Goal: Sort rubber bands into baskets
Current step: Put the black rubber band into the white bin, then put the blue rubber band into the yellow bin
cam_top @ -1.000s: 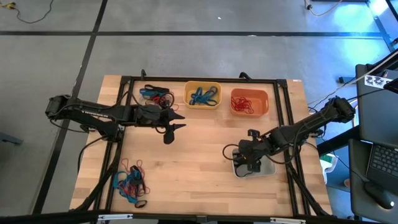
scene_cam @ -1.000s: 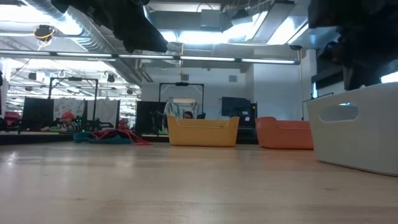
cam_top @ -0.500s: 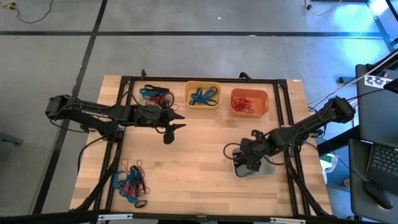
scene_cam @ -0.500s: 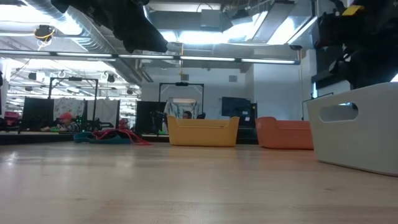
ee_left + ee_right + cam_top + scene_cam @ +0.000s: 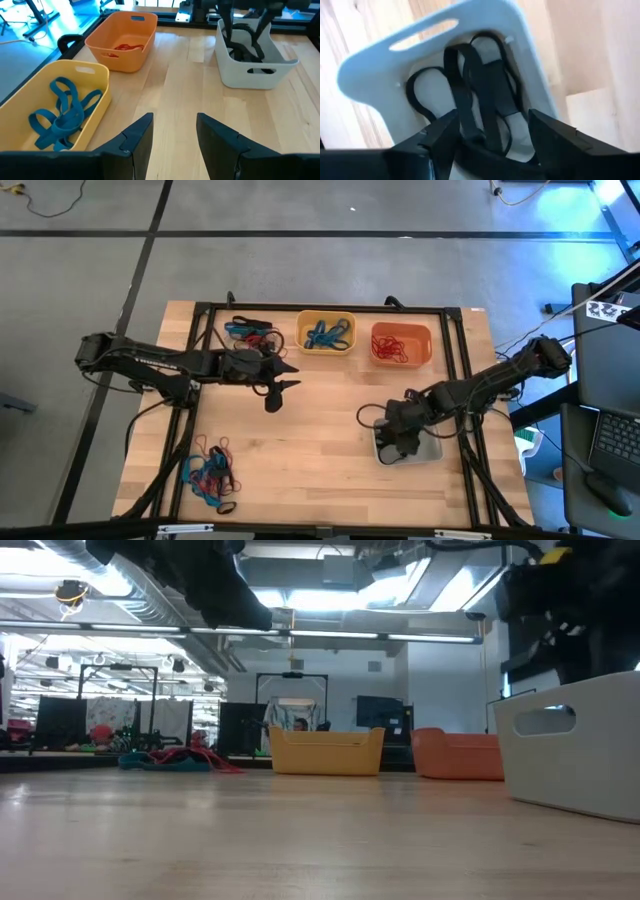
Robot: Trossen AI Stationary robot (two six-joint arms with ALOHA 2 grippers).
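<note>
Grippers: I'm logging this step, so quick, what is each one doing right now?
Left gripper: open, empty, above the table.
Right gripper: open over the grey basket, holding nothing; black rubber bands lie inside.

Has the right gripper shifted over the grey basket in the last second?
Yes, slightly. In the low view the right gripper has shifted a little over the grey basket, which stayed put.
</note>
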